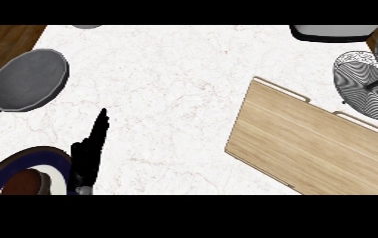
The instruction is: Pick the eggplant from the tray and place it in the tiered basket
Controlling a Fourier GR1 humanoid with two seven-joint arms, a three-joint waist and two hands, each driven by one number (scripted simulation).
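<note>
**Left hand resting, tray bare**

Nearest, at the lower left, the left hand (90, 152) stands edge-on over the white counter (162, 82), fingers straight and pointing up, holding nothing. Beside it lies a dark blue-rimmed plate (22, 159). To the right sits the wooden tray (303, 142), its top bare; no eggplant shows anywhere. Farther back, a grey plate (31, 79) lies at left and the patterned basket (358, 79) at the right edge.

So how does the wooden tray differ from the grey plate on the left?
The wooden tray is a light-brown rectangle with handle slots, lying askew at the right; the grey plate is round, dark grey, at the left edge. The tray is clearly larger. Both lie flat on the white counter, nothing visible on either.
</note>
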